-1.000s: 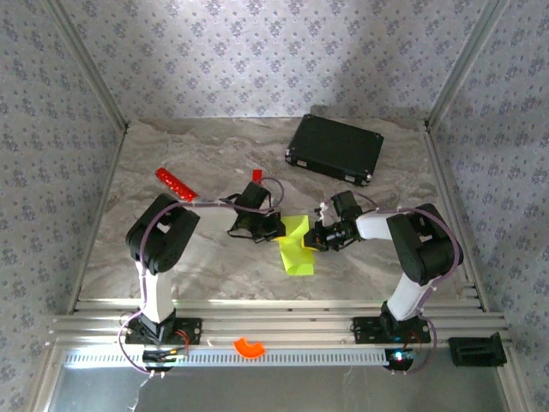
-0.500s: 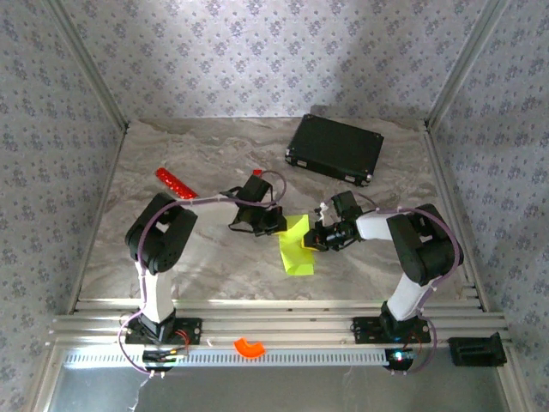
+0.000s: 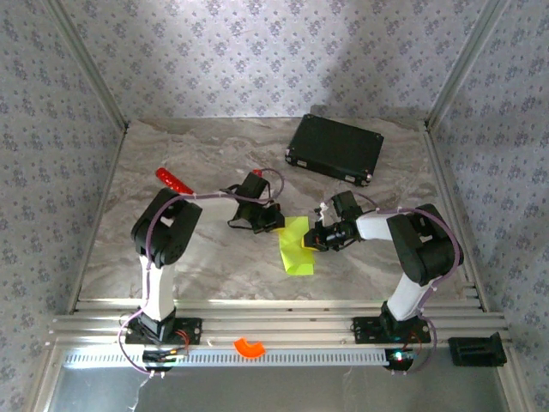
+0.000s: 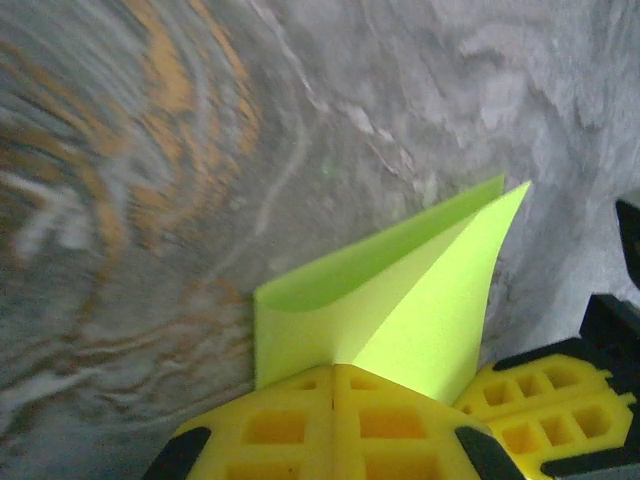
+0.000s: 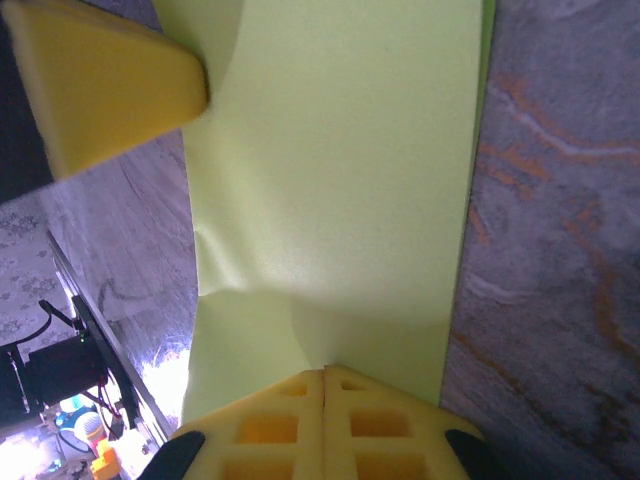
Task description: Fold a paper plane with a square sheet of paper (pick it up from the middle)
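Observation:
The lime yellow-green sheet of paper (image 3: 296,245) lies folded on the marble table between my two grippers. My left gripper (image 3: 276,225) is shut on the sheet's upper left corner; in the left wrist view the paper (image 4: 400,300) stands up doubled over from the closed yellow pads (image 4: 334,425). My right gripper (image 3: 316,240) is shut on the sheet's right edge; in the right wrist view the paper (image 5: 340,180) spreads flat ahead of its closed pads (image 5: 322,420), with the left gripper's pad (image 5: 100,90) at the top left.
A black case (image 3: 334,148) lies at the back right of the table (image 3: 214,163). A red stick (image 3: 174,181) rests at the left, a small red block (image 3: 256,173) behind the left gripper. An orange ring piece (image 3: 250,347) sits on the front rail.
My left gripper has drawn slightly back with the paper's corner, and the left arm's elbow shifted right. The right arm has held still.

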Controlling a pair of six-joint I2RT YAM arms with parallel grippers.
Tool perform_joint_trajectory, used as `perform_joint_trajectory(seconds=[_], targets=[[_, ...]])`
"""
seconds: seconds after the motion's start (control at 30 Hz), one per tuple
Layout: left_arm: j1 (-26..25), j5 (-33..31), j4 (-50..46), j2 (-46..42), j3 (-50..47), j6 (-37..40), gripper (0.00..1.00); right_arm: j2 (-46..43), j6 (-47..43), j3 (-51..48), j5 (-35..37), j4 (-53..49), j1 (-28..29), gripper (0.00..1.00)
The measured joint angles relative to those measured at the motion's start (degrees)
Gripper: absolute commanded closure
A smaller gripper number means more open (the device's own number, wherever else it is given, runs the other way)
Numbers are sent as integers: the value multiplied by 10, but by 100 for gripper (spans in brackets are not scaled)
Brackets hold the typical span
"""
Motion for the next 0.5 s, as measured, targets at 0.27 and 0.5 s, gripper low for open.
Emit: perform_joint_trajectory(seconds=[0.27,0.5], targets=[[21,-12,3,5,10,-22,100,0,0,0,0,0,0,100],[23,-40,3,6,18,-35,100,0,0,0,0,0,0,100]])
